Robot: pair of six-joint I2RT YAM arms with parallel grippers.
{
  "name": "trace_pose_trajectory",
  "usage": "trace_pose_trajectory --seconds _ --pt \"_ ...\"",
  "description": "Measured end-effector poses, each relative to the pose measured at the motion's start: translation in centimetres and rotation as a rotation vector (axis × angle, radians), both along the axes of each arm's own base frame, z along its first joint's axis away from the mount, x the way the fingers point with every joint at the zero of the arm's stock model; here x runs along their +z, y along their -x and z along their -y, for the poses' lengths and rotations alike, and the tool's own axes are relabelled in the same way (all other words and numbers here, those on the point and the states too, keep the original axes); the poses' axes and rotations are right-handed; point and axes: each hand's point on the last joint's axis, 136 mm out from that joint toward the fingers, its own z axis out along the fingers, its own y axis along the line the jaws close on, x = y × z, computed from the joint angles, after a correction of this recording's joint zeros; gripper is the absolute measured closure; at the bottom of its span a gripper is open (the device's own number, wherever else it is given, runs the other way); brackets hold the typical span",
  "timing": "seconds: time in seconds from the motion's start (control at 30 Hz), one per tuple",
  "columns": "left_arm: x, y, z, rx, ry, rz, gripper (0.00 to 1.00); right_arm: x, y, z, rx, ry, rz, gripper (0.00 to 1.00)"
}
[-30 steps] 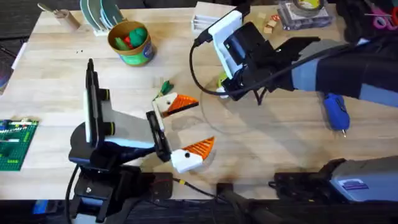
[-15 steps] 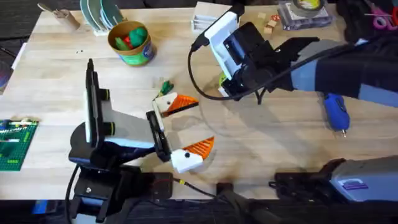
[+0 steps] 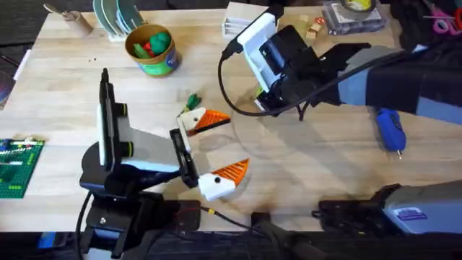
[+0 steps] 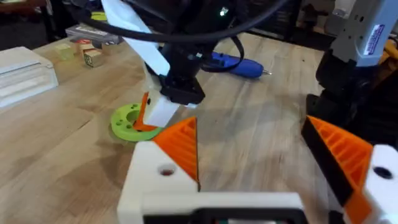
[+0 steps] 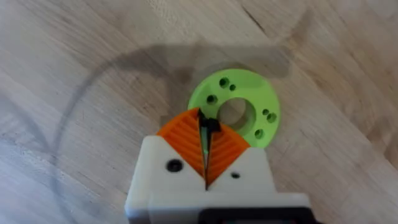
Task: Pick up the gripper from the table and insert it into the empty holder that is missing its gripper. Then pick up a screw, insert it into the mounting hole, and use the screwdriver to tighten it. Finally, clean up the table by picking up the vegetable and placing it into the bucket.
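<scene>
The right tool point(image 5: 206, 155), its orange ribbed pads pressed together on a tiny dark screw point(image 5: 211, 126), hangs over the bright-green perforated plastic disc point(image 5: 239, 112) on the wooden table point(image 5: 74, 68); the left tool point(image 3: 209, 154) stands apart.

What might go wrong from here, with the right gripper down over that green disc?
1. The right gripper pinches a small dark piece, perhaps a screw, only at its very pad tips, so it may slip out on lifting.
2. Those tips sit over the green disc, which might get dragged along.
3. The vegetable lies close beside the open left gripper and could get knocked.
</scene>
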Motion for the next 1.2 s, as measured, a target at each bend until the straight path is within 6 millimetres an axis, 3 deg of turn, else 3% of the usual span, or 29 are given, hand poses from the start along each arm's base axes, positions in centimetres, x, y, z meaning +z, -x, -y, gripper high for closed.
trace_pose_trajectory --seconds 0.3,0.4,0.43,0.47,0.77,0.9,1.2 --pt "0.0 0.0 0.0 0.000 0.000 0.000 0.008 0.2 0.5 0.3 0.000 0.018 -0.025 0.994" --pt "0.0 0.0 0.0 0.000 0.000 0.000 0.008 1.2 0.8 0.6 0.000 0.028 -0.038 0.994" --pt "0.0 0.0 0.0 0.000 0.000 0.000 0.008 1.8 0.9 0.6 0.000 0.027 -0.038 0.994" --pt "0.0 0.0 0.0 0.000 0.000 0.000 0.008 4.0 0.7 0.5 0.000 0.017 -0.024 0.994" --pt "0.0 0.0 0.0 0.000 -0.001 0.002 0.008 9.7 2.2 0.9 0.016 0.053 -0.080 0.994" --pt "0.0 0.0 0.0 0.000 -0.001 0.002 0.008 12.9 3.1 -0.7 0.083 0.034 -0.072 0.994" --pt "0.0 0.0 0.0 0.000 -0.001 0.002 0.008 18.6 6.6 -7.7 0.304 -0.100 0.003 0.994"
